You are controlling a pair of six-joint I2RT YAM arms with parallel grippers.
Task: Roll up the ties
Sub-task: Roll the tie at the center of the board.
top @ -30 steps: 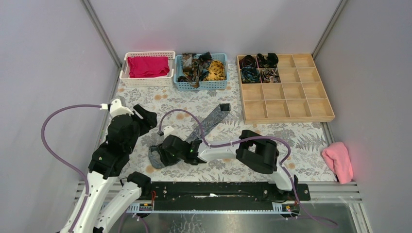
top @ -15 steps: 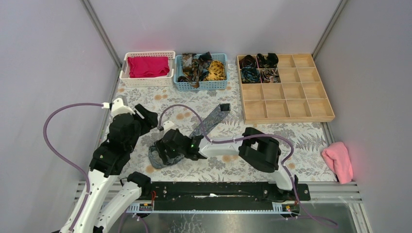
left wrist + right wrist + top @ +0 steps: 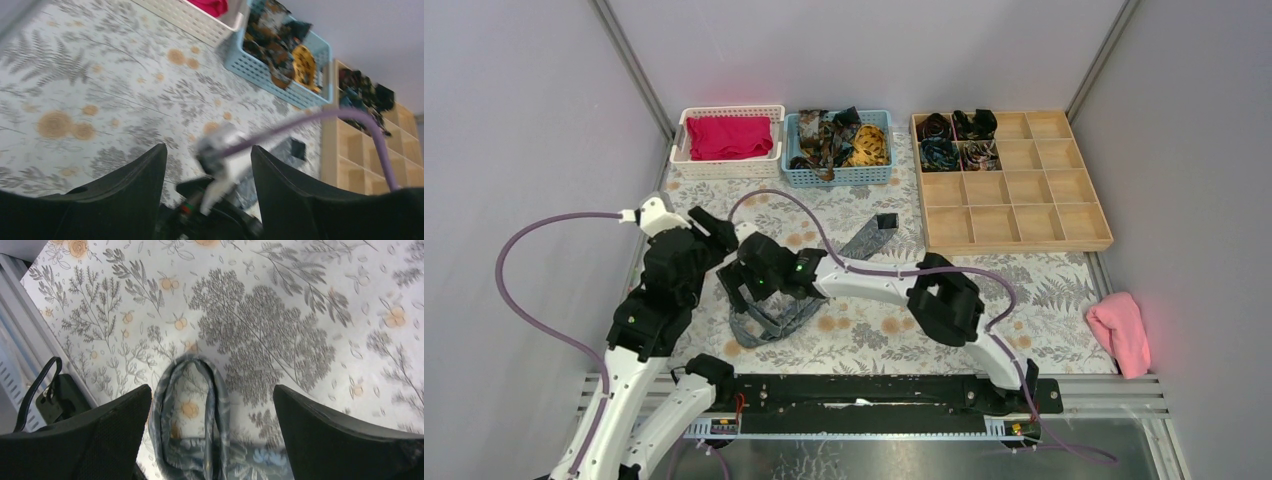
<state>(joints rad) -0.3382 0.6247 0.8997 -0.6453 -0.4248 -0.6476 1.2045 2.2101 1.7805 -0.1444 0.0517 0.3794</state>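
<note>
Since the grey tie [image 3: 762, 322] lies slack on the tablecloth [image 3: 280, 340], near-left end folded into a loose loop, far end pointing at the wooden tray [image 3: 1014, 245], my right gripper [image 3: 211, 390] hangs right over that loop, fingers spread wide, gripping nothing. It looks set to pinch the fold and start the roll. My left gripper [image 3: 207, 150] hovers just left, also spread and empty, probably to steady the strip. Other ties [image 3: 834, 140] wait in the blue basket [image 3: 839, 177], far side.

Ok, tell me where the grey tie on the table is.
In the top view the grey tie lies left of centre on the tablecloth, its looped end under the open right pincer, the rest running toward the wooden tray.
</note>
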